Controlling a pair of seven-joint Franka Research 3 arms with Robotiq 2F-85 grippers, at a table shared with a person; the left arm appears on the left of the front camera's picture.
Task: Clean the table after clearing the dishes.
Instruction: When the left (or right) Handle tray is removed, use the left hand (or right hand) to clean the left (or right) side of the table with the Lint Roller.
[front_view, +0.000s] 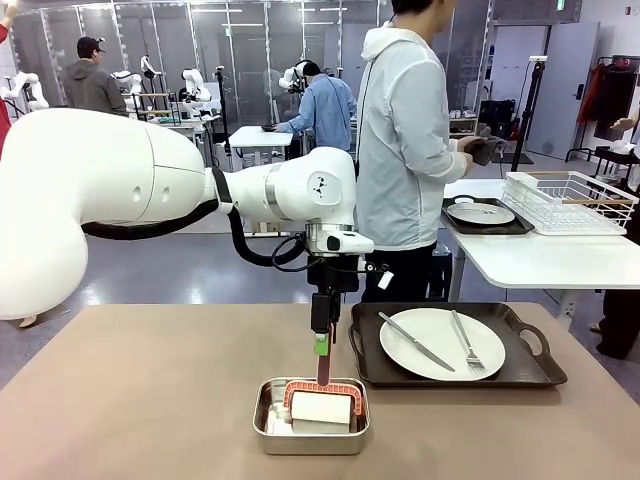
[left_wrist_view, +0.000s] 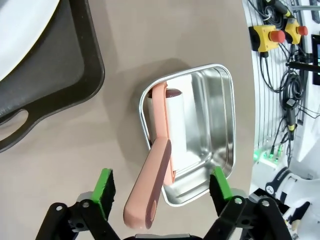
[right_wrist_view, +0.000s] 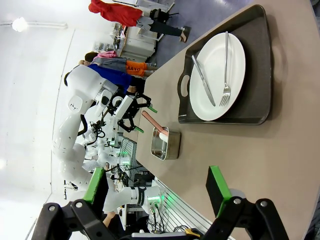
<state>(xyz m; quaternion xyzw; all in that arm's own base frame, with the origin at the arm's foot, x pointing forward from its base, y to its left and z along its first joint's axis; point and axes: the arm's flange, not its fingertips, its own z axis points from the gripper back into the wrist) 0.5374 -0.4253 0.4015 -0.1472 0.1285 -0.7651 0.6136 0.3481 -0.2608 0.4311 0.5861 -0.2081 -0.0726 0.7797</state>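
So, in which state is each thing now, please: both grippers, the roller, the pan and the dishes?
steel pan: upright on the table.
lint roller: lying in the steel pan, handle tilted up.
left gripper: jaws open, astride the roller's handle.
right gripper: jaws open, empty.
plate: on the tray, knife and fork on it.
tray: on the table, not yet cleared.
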